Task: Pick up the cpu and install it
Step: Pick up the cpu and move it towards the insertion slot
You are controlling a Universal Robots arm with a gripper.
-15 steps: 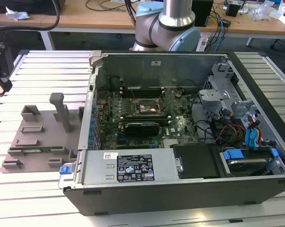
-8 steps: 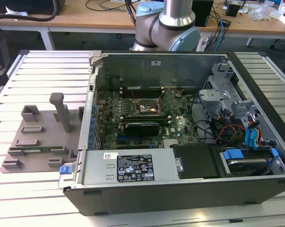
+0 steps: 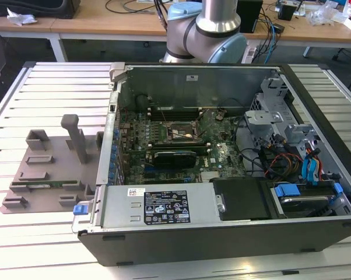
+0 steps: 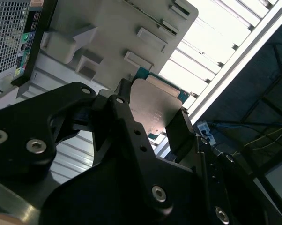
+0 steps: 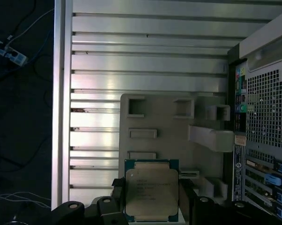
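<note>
Nearest the lens in both wrist views, the gripper [image 5: 152, 199] [image 4: 152, 117] has its two fingers [image 4: 179, 133] drawn in against opposite edges of the cpu [image 5: 152, 191] [image 4: 156, 105], one pressing each side, so the chip sits clamped flat between them. The fingers are matte black and blocky, and the links behind them carry round silver screw heads. The cpu is a small square with a smooth silver-grey metal lid of soft sheen, framed by a thin teal-green board edge.

Behind the chip lies the fixture tray [image 5: 169, 126] [image 4: 108, 33], matte grey plastic moulded with rectangular pockets and raised blocks. The chip overlaps the tray's edge in both wrist views; how high it hangs above the tray cannot be told. The tray rests on a table [image 5: 145, 51] [image 4: 216, 42] [image 3: 59, 87] of long ribbed aluminium slats, bright where the light strikes.

Just beside the tray stands the computer case [image 5: 263, 140] [image 3: 222, 248], with perforated metal at its back. In the exterior view the tray [image 3: 47, 169] sits at lower left with upright posts — the case lies open across the centre and right, showing a green motherboard [image 3: 222, 154] and a long black card [image 3: 174, 157]. At upper middle rises the arm [image 3: 207, 29], silver and pale blue, with wooden desks [image 3: 105, 23] beyond.
</note>
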